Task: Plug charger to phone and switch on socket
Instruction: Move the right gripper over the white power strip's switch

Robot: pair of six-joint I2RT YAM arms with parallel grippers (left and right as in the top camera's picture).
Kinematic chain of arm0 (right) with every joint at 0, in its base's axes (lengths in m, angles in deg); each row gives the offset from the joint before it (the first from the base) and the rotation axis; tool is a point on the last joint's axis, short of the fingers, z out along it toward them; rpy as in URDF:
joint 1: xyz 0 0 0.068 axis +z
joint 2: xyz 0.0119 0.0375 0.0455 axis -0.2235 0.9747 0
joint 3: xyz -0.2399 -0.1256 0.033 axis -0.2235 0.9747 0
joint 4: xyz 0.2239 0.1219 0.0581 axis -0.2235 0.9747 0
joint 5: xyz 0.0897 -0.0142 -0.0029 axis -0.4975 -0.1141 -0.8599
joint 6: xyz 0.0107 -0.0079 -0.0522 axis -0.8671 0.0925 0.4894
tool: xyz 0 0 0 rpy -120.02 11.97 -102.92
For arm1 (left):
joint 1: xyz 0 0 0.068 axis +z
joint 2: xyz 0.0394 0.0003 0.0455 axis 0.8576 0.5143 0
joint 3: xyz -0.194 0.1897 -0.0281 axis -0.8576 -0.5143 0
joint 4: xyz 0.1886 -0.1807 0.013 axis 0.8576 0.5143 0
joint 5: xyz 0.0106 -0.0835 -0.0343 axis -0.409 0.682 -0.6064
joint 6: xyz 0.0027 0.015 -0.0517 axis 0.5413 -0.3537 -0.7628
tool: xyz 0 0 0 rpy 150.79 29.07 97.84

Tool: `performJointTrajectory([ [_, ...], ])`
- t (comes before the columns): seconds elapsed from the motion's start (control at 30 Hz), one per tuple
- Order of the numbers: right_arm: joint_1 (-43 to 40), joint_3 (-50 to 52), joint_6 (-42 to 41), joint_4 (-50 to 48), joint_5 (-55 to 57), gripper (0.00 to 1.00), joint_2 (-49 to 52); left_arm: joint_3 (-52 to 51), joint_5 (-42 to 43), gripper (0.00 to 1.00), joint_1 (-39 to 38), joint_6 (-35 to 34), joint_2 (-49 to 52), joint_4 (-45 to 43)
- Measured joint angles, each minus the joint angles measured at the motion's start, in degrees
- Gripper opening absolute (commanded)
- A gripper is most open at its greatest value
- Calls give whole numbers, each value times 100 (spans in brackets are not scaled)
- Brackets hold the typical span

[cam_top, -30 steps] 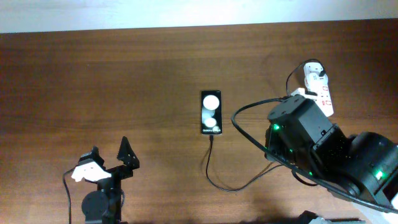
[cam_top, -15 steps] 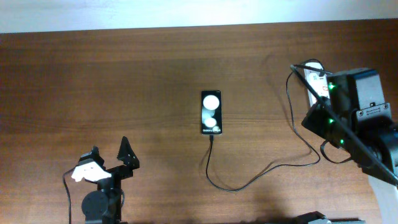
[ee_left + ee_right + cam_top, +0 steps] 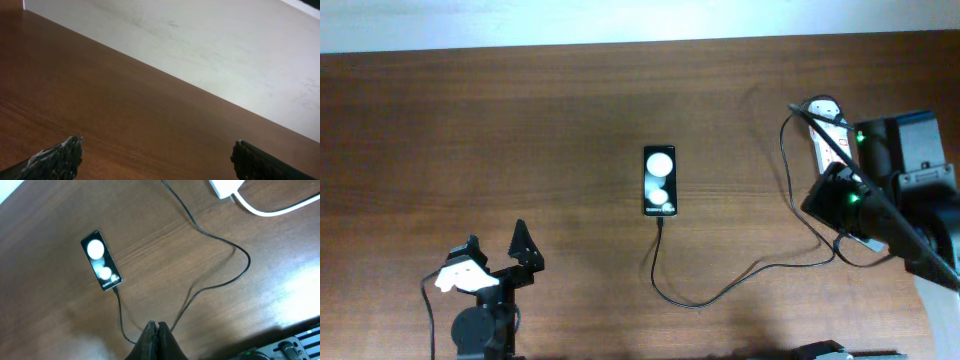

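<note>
The phone [image 3: 660, 181] lies flat at the table's middle, two white circles on its face; it also shows in the right wrist view [image 3: 101, 260]. The charger's black cable [image 3: 720, 293] runs from the phone's near end, loops right and climbs to a white plug [image 3: 823, 108] at the socket [image 3: 828, 140]. My right arm partly hides the socket. A corner of the socket [image 3: 227, 186] shows in the right wrist view. My right gripper [image 3: 156, 326] is shut and empty, high above the cable [image 3: 220, 240]. My left gripper [image 3: 495, 262] is open and empty at the front left, and also shows in its wrist view [image 3: 157, 155].
The socket's thick white cord [image 3: 272, 210] trails off to the right. The table's far edge meets a pale wall [image 3: 210, 45]. My right arm's black body [image 3: 885, 195] stands over the table's right edge.
My right arm has swung from right of centre to the far right edge by the socket, uncovering the cable loop. The cable's right part came into view. The left arm has not moved.
</note>
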Motion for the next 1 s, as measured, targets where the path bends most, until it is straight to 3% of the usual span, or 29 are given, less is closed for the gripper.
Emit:
performJointTrajectory([
  [0.13,-4,-208,-2,50,-2,4,601,0,0,99,0,0,0,-4],
  [0.23,-195,-916,11,407,-35,4,1274,0,-2,99,0,0,0,-2],
  [0.33,-953,-1917,125,573,-195,4,1869,0,0,99,0,0,4,-2],
  [0.57,-2981,-2120,476,579,-946,4,2459,0,0,99,0,0,4,0],
  [1.0,-3139,-2131,752,-133,-1093,5,3296,0,0,99,0,0,4,0],
])
